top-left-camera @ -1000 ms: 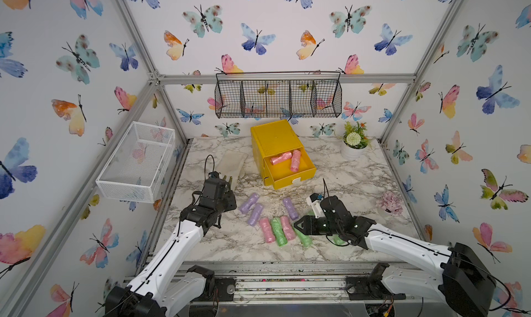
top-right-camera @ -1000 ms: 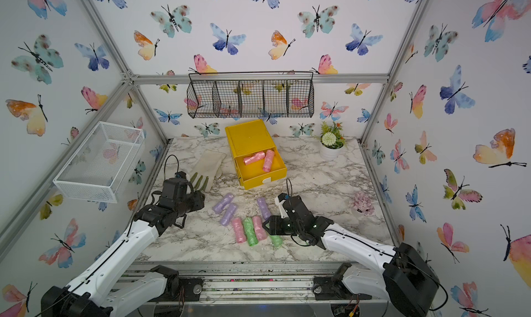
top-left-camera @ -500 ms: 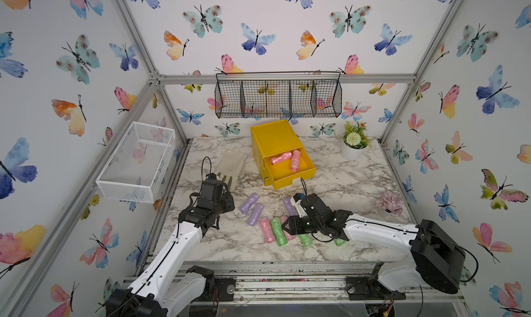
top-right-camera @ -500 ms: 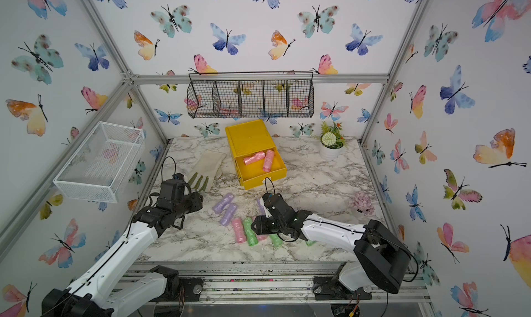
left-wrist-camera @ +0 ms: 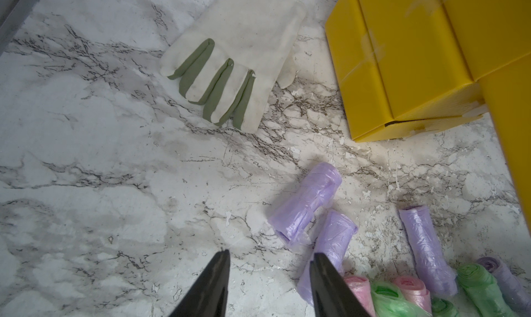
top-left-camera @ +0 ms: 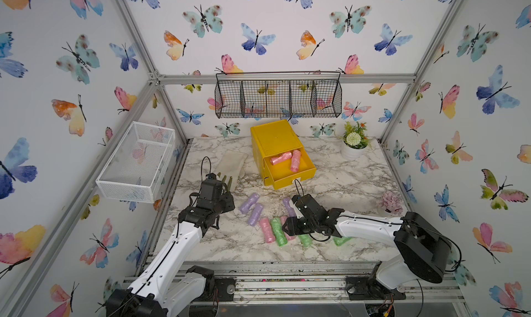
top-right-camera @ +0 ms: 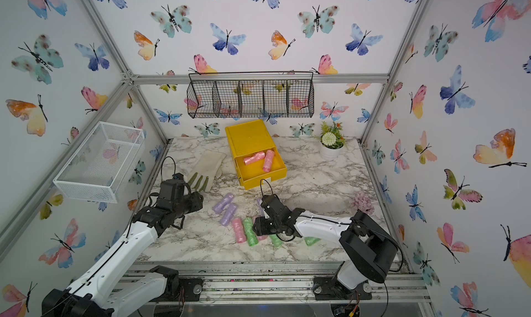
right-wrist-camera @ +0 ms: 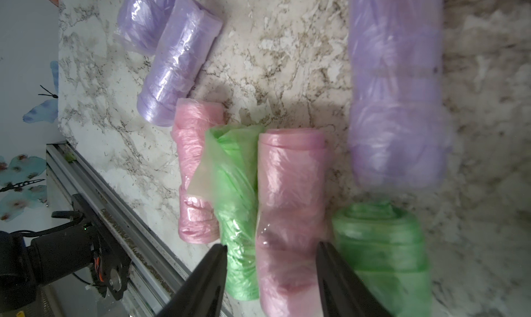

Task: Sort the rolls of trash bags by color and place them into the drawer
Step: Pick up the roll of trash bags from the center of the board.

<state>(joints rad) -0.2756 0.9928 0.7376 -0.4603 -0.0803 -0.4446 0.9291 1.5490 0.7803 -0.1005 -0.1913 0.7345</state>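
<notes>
**Sorting under way:** Two pastel pink rolls of trash bags [top-left-camera: 281,158] lie at angles to each other inside the pulled-out drawer [top-left-camera: 304,174] of a bright yellow plastic chest [top-left-camera: 274,138]. The chest stands on a marble-patterned tabletop [top-left-camera: 353,192] and shows in both top views.

The other rolls are short cylinders of crinkly, glossy film, scattered just in front of the chest. Two purple rolls [top-left-camera: 255,214] lie side by side and touching. A third purple roll [right-wrist-camera: 396,85] lies nearer the open drawer.

Farther out from the chest is a tight row, pressed flank to flank. It runs pink roll [right-wrist-camera: 196,172], green roll [right-wrist-camera: 235,209] (a loose flap of its film curls up at one end), then a second pink roll [right-wrist-camera: 290,209]. More green rolls [top-left-camera: 305,240] lie partly under the right arm.

The right gripper [right-wrist-camera: 271,245] hangs low over that row with its jaws parted and the second pink roll between the tips. Whether they touch it cannot be told.

The left gripper [left-wrist-camera: 270,255] is released and empty. Its black fingers [left-wrist-camera: 214,284] are spread above bare marble beside the purple pair, in front of the chest and off to its left. A pale work glove [left-wrist-camera: 238,42] with olive-green finger seams lies flat just left of the chest.
</notes>
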